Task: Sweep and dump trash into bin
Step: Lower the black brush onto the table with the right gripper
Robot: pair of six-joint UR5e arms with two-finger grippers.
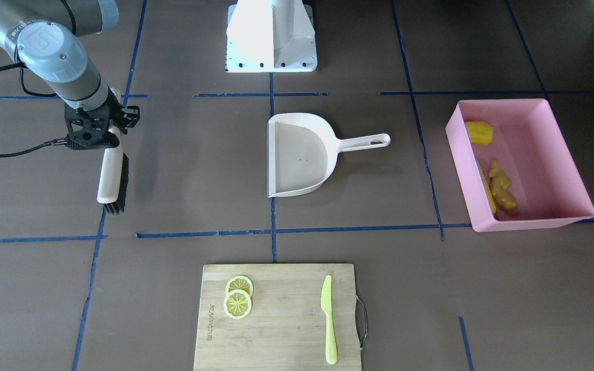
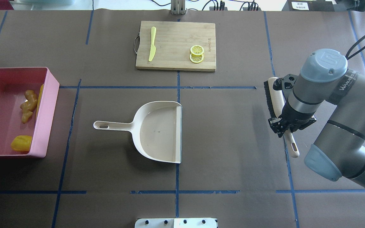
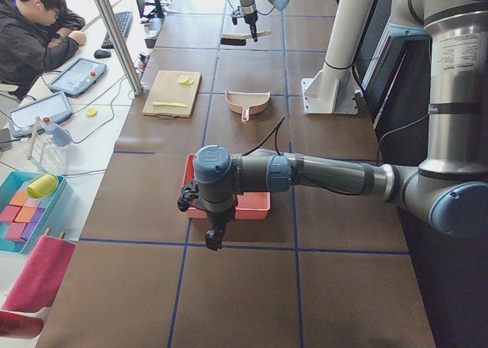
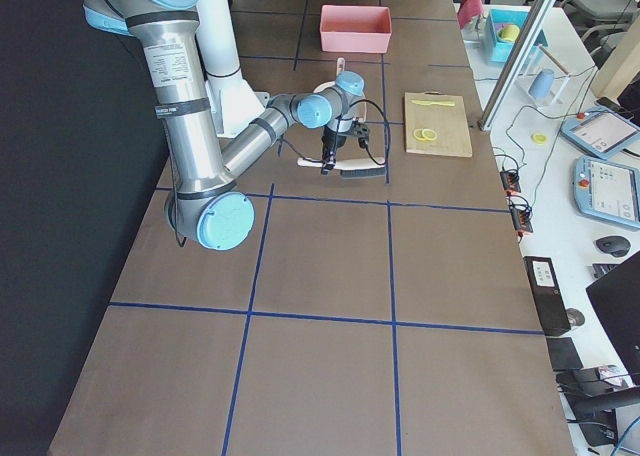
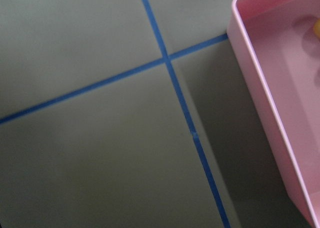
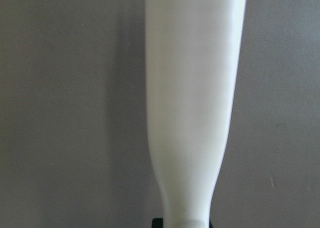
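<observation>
The trash lies inside the pink bin (image 1: 526,106) (image 2: 47,120): a corn cob (image 1: 487,188) along the inner wall, a rounded yellow lump (image 1: 479,132) (image 2: 22,143) and a tan ginger root (image 1: 501,186) (image 2: 28,105). The off-white dustpan (image 1: 299,154) (image 2: 160,131) rests empty at the table's middle. My right gripper (image 1: 115,119) (image 2: 288,125) is shut on the handle of a white brush (image 1: 111,178) (image 2: 276,95) low over the table. In the exterior left view my left gripper (image 3: 214,237) hangs just outside the bin (image 3: 248,205); it is fully open.
A bamboo cutting board (image 1: 276,319) (image 2: 173,47) holds two lemon slices (image 1: 237,299) and a yellow-green knife (image 1: 329,319). The robot's white base (image 1: 271,36) stands at the near edge. Blue tape lines cross the brown table. A person sits at a desk (image 3: 34,27).
</observation>
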